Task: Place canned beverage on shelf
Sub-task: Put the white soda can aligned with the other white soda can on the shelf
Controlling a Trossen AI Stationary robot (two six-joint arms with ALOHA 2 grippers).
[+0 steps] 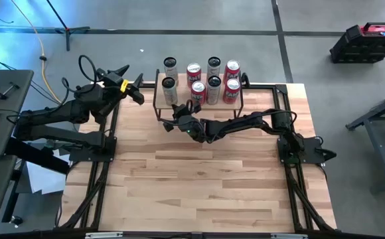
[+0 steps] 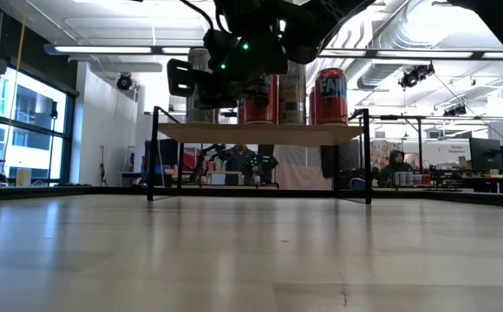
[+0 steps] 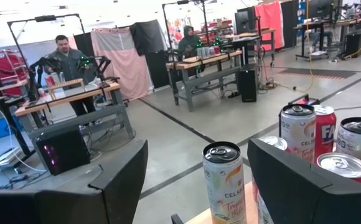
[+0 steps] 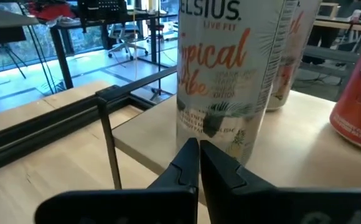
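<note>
Right claw [image 1: 177, 113] shut, empty, parked at shelf [image 1: 158, 101] front-left edge, near front-left can [image 1: 169, 91]. Eight cans seen on shelf; task judged near done. Left claw [image 1: 136, 92] wide, empty, off shelf's left side.

Low view: right claw [image 2: 201, 76] level with can row; careless swing judged able to topple cans.

Left wrist view: nearest can [image 3: 224, 180] seen between wide fingers [image 3: 121, 180].

Right wrist view: shut fingertips [image 4: 196, 155] just short of can [image 4: 230, 68]; open surface [image 4: 37, 137] left for retreat.

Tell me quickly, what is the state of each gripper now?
Left gripper: open, holding nothing.
Right gripper: shut, holding nothing, in front of a white can.
</note>
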